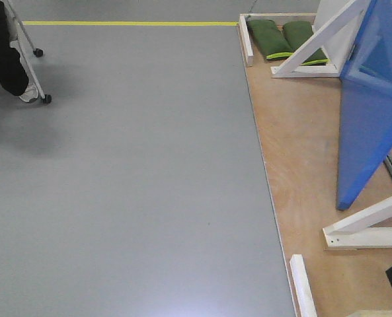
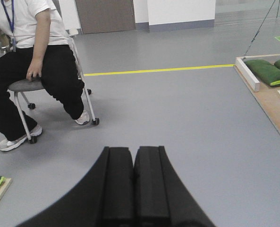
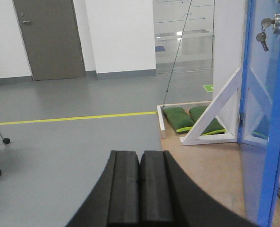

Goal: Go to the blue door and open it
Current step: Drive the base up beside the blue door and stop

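Right wrist view: the right gripper (image 3: pixel 140 189) has its black pads pressed together on nothing, likely tucked in for driving. Ahead and to its right, well apart, stands the large glossy bright-blue door panel (image 3: pixel 274 142), with silver keys (image 3: pixel 262 37) dangling high up. Beyond the gripper, green sandbags (image 3: pixel 176 118) lie at the foot of a white diagonal brace (image 3: pixel 210 111), presumably weighting the frame. The left gripper (image 2: pixel 133 189), likewise clamped and empty, faces grey floor, a seated person (image 2: pixel 31 61) ahead-left. The base must close in before any reach.
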